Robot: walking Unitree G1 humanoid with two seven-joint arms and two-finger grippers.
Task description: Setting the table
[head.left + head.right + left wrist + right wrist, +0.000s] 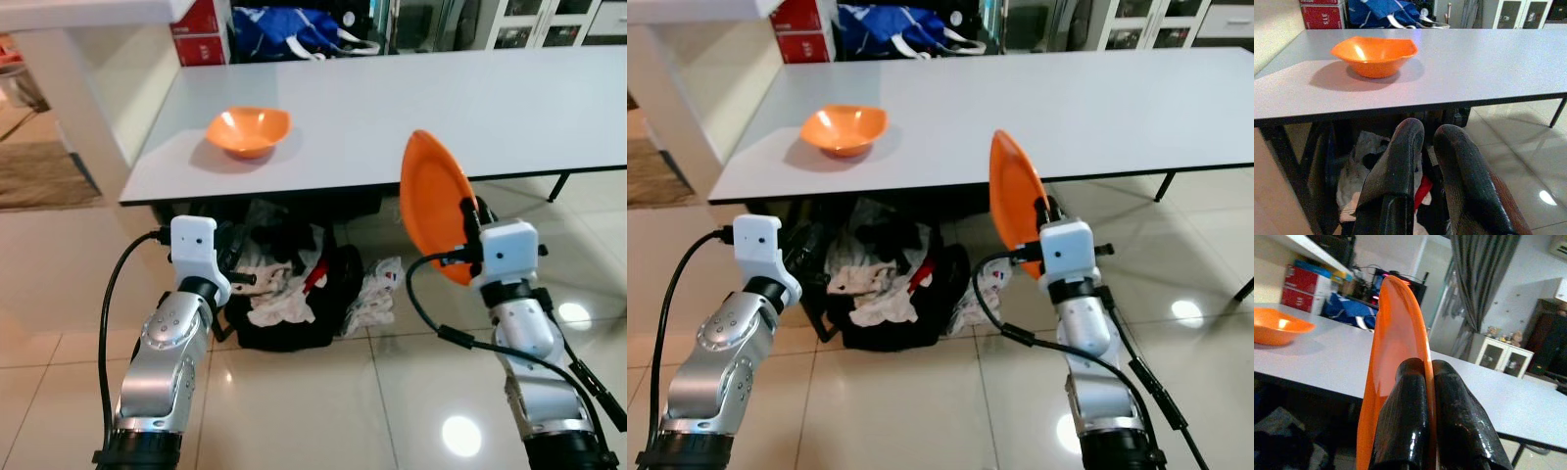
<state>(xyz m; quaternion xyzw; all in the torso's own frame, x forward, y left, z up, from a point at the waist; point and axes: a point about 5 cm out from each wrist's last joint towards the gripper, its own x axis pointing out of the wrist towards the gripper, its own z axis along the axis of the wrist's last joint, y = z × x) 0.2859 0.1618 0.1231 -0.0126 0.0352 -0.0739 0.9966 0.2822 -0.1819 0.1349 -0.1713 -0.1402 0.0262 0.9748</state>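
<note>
Orange plate [431, 201] held up on its edge in front of the grey bench [441, 108], near the front border, not resting on it. Right claw [1425, 396] closed tight on the plate's lower rim, one black finger on each face, right arm raised from below with forearm pointing up toward the bench. Orange bowl [248, 130] standing upright on the bench toward the left corner, well apart from the plate. Left arm raised also, about level with the bench top; left claw [1425, 147] almost closed, narrow gap, holding nothing. Under the bench, dark bag [294, 289] with white and red cloth on the tiled floor [323, 411].
</note>
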